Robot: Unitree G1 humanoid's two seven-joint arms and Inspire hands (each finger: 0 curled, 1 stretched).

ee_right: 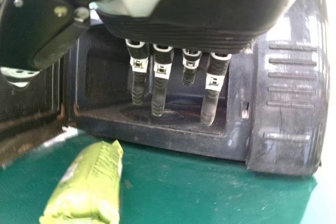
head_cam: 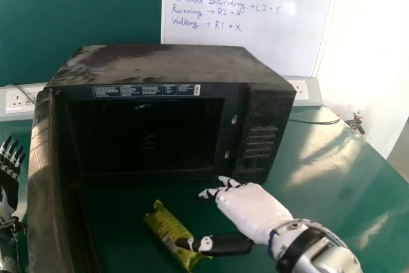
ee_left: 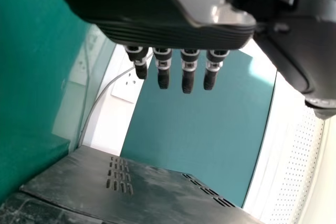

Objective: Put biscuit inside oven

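Right hand [head_cam: 253, 209] — beside lettered packet [head_cam: 167, 229]

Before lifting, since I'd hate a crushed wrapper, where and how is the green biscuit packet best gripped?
Probably across its middle, right hand coming from the right: the biscuit packet lies flat, long and narrow, with the open oven door on its left.

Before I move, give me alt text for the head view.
Green biscuit packet on the table before an open black oven, the open right hand beside it, thumb overlapping its near end. Open left hand at far left, beyond the oven door.
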